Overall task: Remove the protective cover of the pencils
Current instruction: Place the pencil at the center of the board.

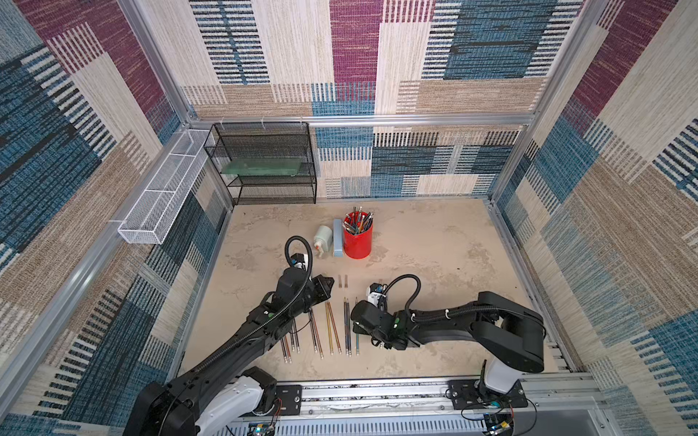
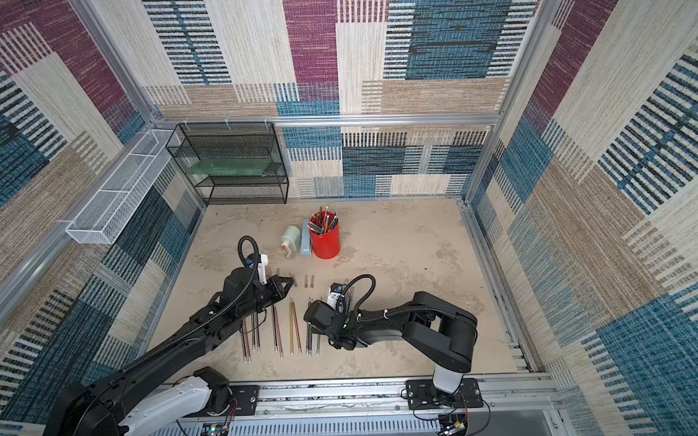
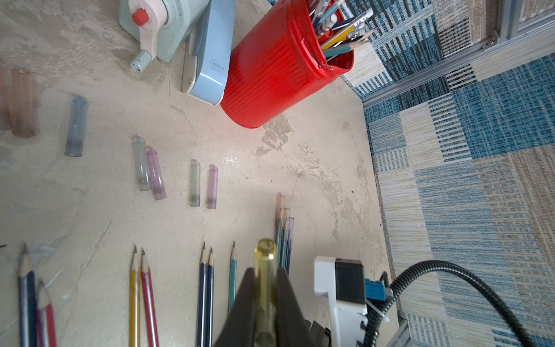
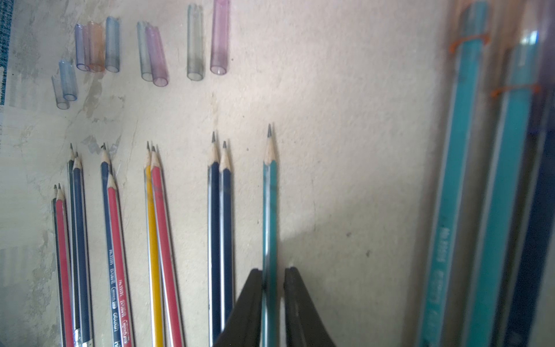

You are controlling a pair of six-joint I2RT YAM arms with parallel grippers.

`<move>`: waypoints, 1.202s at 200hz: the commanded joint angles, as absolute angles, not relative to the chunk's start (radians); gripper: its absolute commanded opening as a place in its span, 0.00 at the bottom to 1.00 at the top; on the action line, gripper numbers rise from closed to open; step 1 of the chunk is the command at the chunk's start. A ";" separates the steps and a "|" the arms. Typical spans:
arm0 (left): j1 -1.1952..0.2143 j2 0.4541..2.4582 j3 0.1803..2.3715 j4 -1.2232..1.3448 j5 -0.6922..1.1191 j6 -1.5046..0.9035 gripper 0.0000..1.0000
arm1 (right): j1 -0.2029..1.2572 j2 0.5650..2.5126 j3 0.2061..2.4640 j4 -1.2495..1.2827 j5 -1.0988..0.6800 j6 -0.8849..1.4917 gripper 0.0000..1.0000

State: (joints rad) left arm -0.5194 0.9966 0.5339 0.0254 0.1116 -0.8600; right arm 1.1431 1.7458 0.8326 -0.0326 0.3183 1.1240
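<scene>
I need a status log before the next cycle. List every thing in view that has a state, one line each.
left tool: shut on yellow cap
right tool: open, jaws narrowly astride teal pencil
teal pencil: uncapped, flat on table
other laid-out pencils: uncapped, flat
loose caps: empty, lying on table
capped pencils: covers on
red cup: upright, full of pencils

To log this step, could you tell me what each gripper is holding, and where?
Left gripper pinches a yellow cap around its body, rounded tip sticking out. Right gripper straddles the teal pencil, jaws apart.
</scene>
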 commanded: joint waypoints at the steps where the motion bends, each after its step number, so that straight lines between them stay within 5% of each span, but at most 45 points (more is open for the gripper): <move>1: -0.520 1.010 0.550 0.022 0.139 -0.824 0.00 | 1.141 1.746 0.840 -0.115 0.321 1.132 0.20; 109: -0.525 1.160 0.626 0.043 0.219 -0.798 0.00 | 1.150 1.711 0.847 -0.143 0.362 1.137 0.20; 240: -0.604 1.492 0.846 -0.024 0.328 -0.711 0.00 | 1.132 1.503 0.752 -0.235 0.517 1.189 0.31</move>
State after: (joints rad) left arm -0.5827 1.4200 0.7826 0.0219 0.2943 -0.7639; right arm 1.1431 1.5444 0.7898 -0.2054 0.4549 1.1408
